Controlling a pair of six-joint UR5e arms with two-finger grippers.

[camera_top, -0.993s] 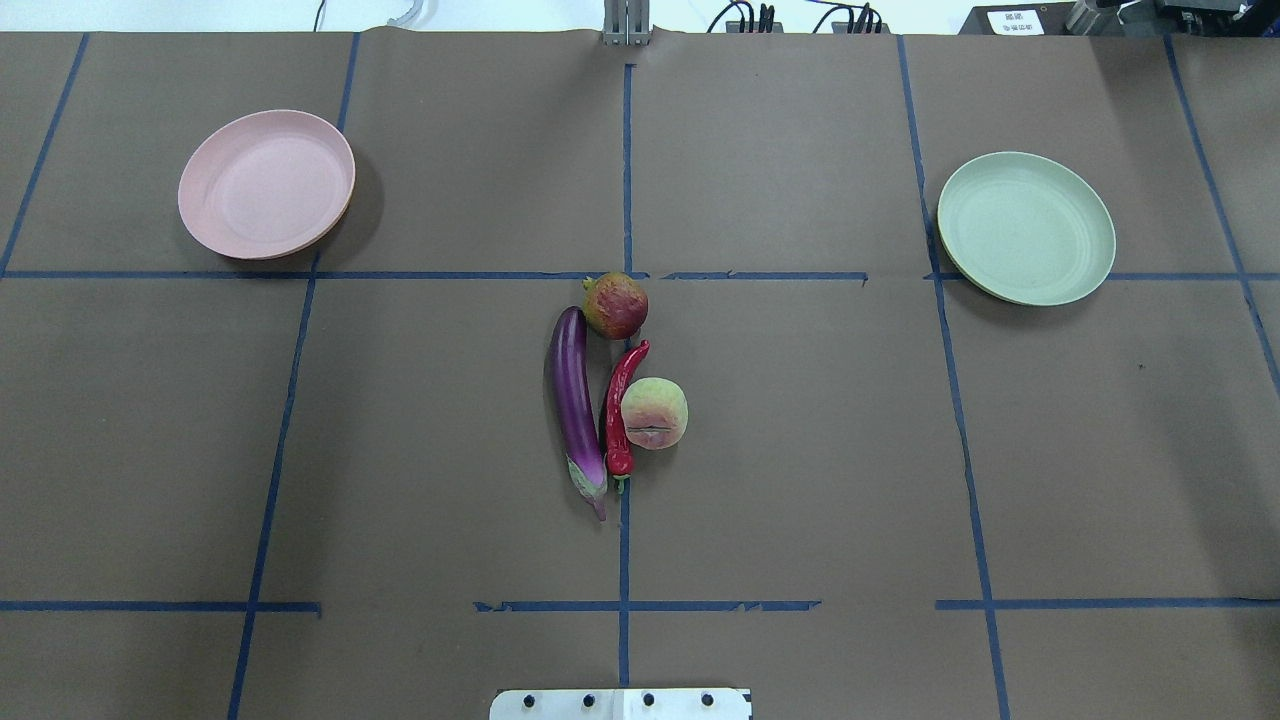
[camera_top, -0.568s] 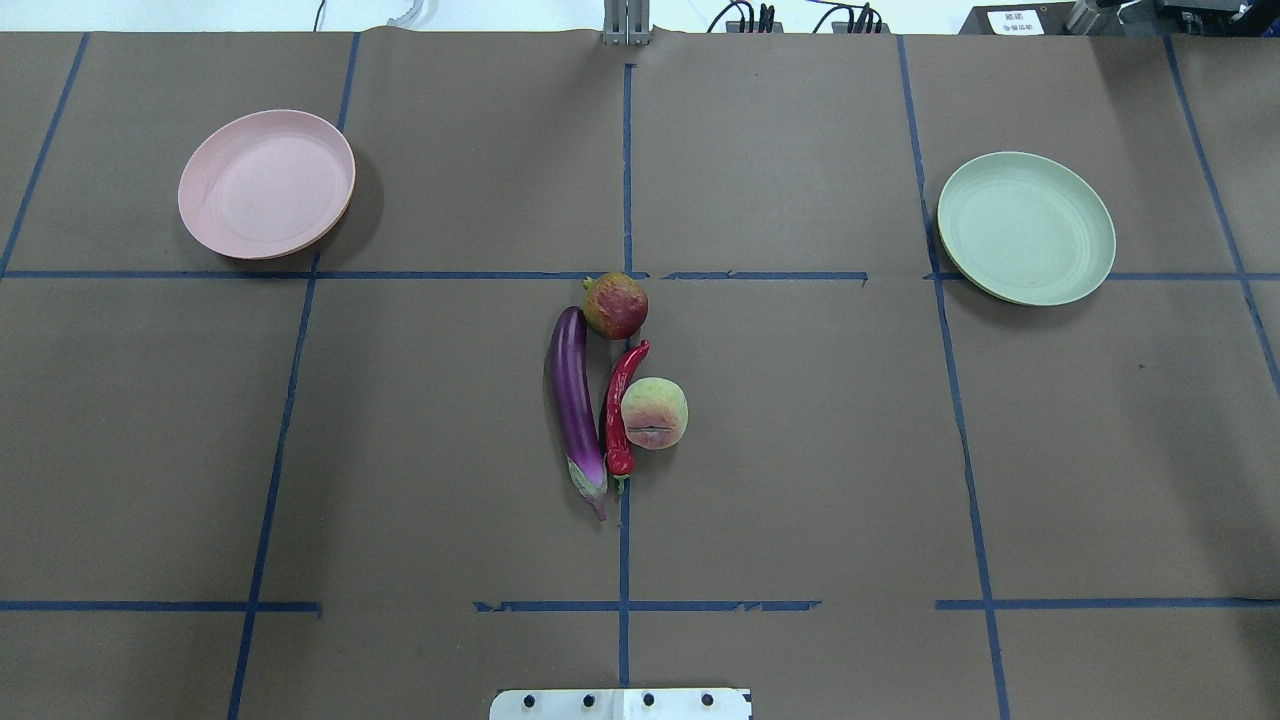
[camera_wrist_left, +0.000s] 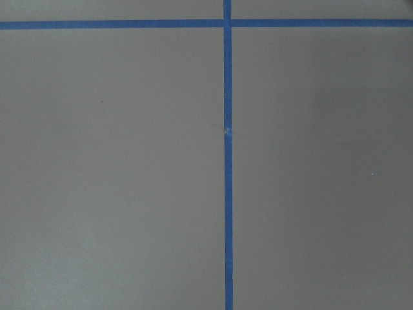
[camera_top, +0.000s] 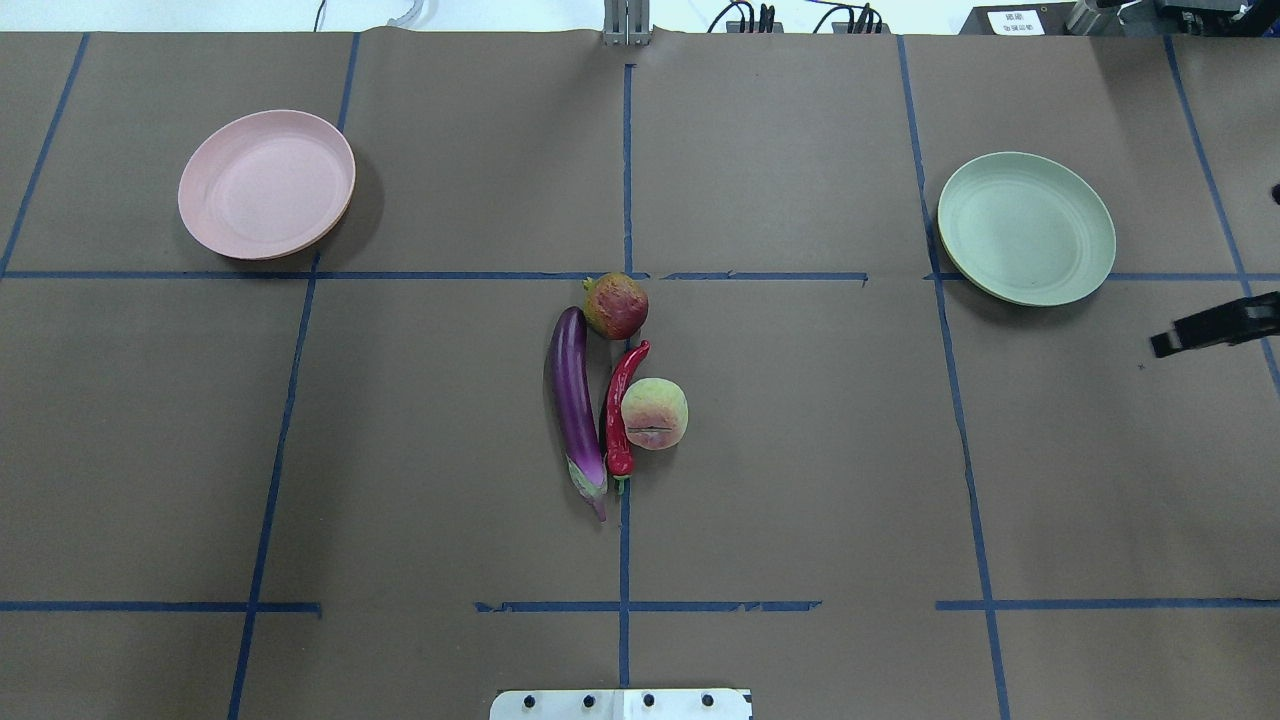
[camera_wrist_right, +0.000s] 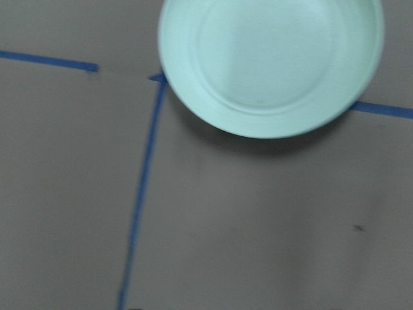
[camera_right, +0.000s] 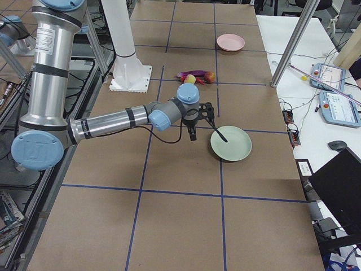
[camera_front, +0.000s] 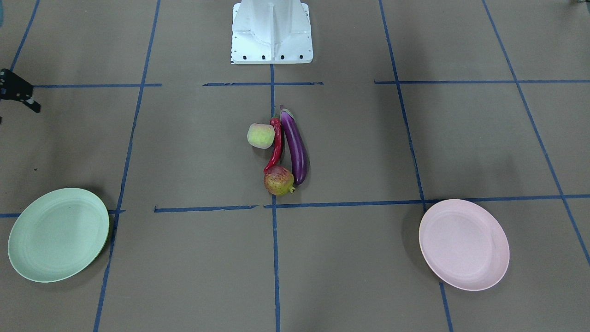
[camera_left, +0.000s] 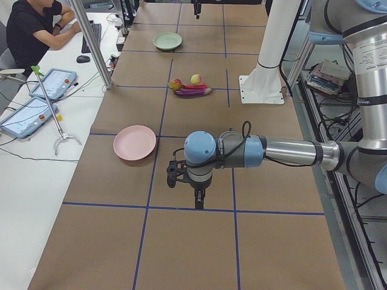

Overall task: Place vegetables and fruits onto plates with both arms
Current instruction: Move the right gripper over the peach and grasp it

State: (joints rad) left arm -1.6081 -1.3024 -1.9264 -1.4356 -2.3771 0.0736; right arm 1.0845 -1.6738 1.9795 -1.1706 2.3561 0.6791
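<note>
A purple eggplant [camera_top: 575, 400], a red chili pepper [camera_top: 620, 400], a peach-like fruit [camera_top: 654, 412] and a pomegranate-like fruit [camera_top: 615, 305] lie bunched at the table's middle. The pink plate [camera_top: 266, 184] is far left and bare. The mint green plate [camera_top: 1026, 228] is far right and bare, and fills the top of the right wrist view [camera_wrist_right: 271, 58]. My right gripper [camera_right: 208, 135] hovers beside the green plate with its jaws apart; one finger [camera_top: 1210, 328] shows at the overhead view's right edge. My left gripper [camera_left: 195, 193] hangs over bare table near the pink plate [camera_left: 134, 142]; I cannot tell if it is open.
The white robot base [camera_front: 272, 32] stands at the near edge, in front of the produce. Blue tape lines [camera_top: 625, 180] grid the brown table cover. A metal post [camera_left: 91, 42], tablets [camera_left: 27, 115] and a seated operator [camera_left: 36, 27] are on the far side.
A finger of my right gripper has come into the overhead view at its right edge, below the green plate. The produce and plates have not moved.
</note>
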